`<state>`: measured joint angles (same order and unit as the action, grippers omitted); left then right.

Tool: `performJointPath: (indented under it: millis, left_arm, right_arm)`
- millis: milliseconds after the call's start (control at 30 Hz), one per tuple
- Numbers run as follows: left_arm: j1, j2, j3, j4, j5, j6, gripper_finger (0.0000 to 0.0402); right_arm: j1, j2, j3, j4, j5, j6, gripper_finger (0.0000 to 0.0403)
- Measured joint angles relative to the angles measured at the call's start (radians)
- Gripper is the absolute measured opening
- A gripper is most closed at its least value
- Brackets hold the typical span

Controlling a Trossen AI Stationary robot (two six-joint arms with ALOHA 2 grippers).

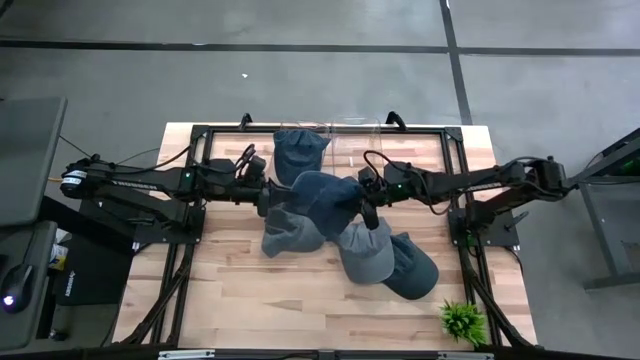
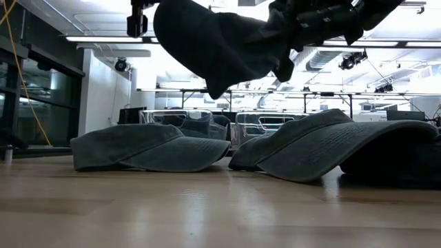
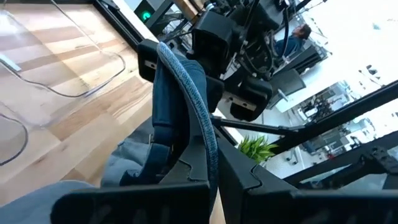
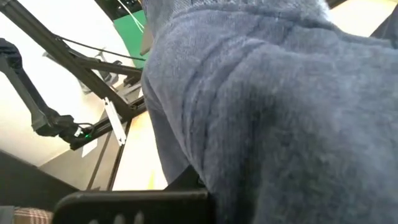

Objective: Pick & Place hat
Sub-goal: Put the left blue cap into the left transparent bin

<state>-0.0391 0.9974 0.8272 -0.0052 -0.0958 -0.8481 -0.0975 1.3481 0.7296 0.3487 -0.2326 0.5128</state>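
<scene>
A dark blue denim hat (image 1: pixel 325 195) hangs in the air over the middle of the table, between my two grippers; the low view shows the hat (image 2: pixel 220 41) well clear of the wood. My left gripper (image 1: pixel 268 192) is shut on its left side. My right gripper (image 1: pixel 366 198) is at its right side, with the hat's cloth (image 4: pixel 267 106) filling the middle and right of the right wrist view and hiding one finger. My left gripper pinches a stitched edge of the hat (image 3: pixel 206 134) between its two fingers (image 3: pixel 186 168), coming nearly level from the table's left. The edge runs up and away from the fingers, and the hat is lifted clear. My right gripper is shut at the hat's right side (image 2: pixel 286 41), coming nearly level from the table's right. The cloth drapes over one finger, so the part held and the kind of hold do not show.
Three more caps lie on the table below and nearer: a grey-blue one (image 1: pixel 290 232), a grey one (image 1: pixel 365 250) and a dark one (image 1: pixel 412 268). Another cap (image 1: pixel 300 150) sits by a clear bin (image 1: pixel 350 140) at the far edge. A small plant (image 1: pixel 462 320) stands near right.
</scene>
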Motion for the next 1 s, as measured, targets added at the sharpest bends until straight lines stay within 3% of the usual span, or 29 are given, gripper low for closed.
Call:
performJointPath:
  millis: [133, 267, 600, 767, 1000]
  left_arm:
    - [0.000, 0.000, 0.000, 0.000, -0.005, 0.014, 0.0006]
    - [0.000, 0.000, 0.000, 0.002, 0.011, 0.081, 0.0040]
    - [0.000, -0.022, 0.001, -0.010, 0.010, 0.201, 0.0218]
    - [0.000, -0.055, 0.041, -0.125, -0.053, 0.239, 0.0272]
    - [0.001, -0.062, 0.120, -0.272, -0.025, 0.235, 0.0282]
  right_arm:
    - [0.000, -0.002, 0.000, 0.000, 0.001, 0.005, 0.0003]
    - [0.000, -0.002, 0.005, -0.006, -0.005, 0.008, 0.0002]
    - [-0.003, -0.002, 0.010, -0.050, -0.104, 0.045, 0.0001]
    - [-0.003, -0.002, 0.149, -0.339, -0.118, -0.039, 0.0000]
    - [-0.024, -0.002, 0.447, -0.837, -0.119, -0.262, 0.0000]
